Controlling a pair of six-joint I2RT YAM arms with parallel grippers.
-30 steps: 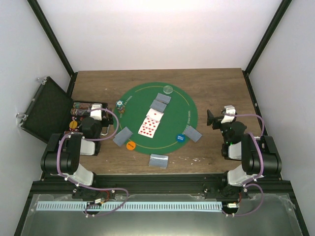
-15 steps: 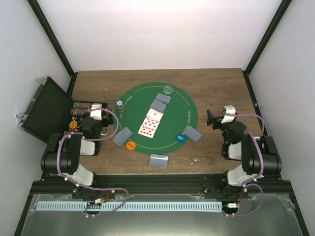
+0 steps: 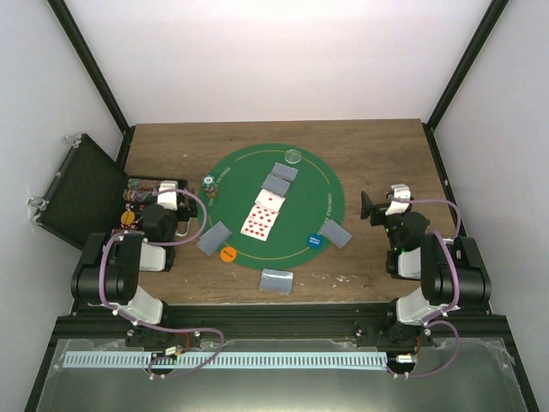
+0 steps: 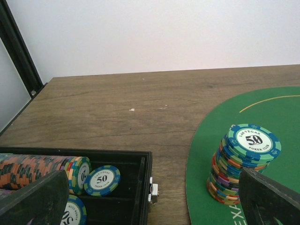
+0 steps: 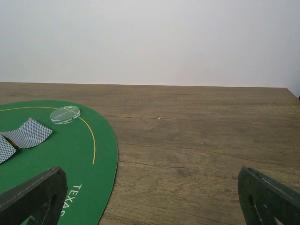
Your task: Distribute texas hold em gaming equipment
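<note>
Grey-blue-backed cards lie around the green mat (image 3: 322,184): pairs at the far side (image 3: 280,178), left (image 3: 214,238), right (image 3: 336,232) and near edge (image 3: 276,280), with red-pipped face-up cards (image 3: 263,216) in the middle. A clear disc (image 3: 294,156) (image 5: 65,114), an orange disc (image 3: 228,254) and a blue disc (image 3: 315,242) sit on the mat. A stack of poker chips (image 3: 208,182) (image 4: 246,161) stands at its left rim. My left gripper (image 3: 171,206) (image 4: 152,211) hangs open over the case's right edge. My right gripper (image 3: 393,210) (image 5: 150,206) is open over bare wood.
The black case (image 3: 81,189) lies open at the left, lid raised, with rows of chips (image 4: 37,168) and a loose chip (image 4: 102,179) in its tray. Black frame posts and white walls close in the table. Bare wood lies beyond and right of the mat.
</note>
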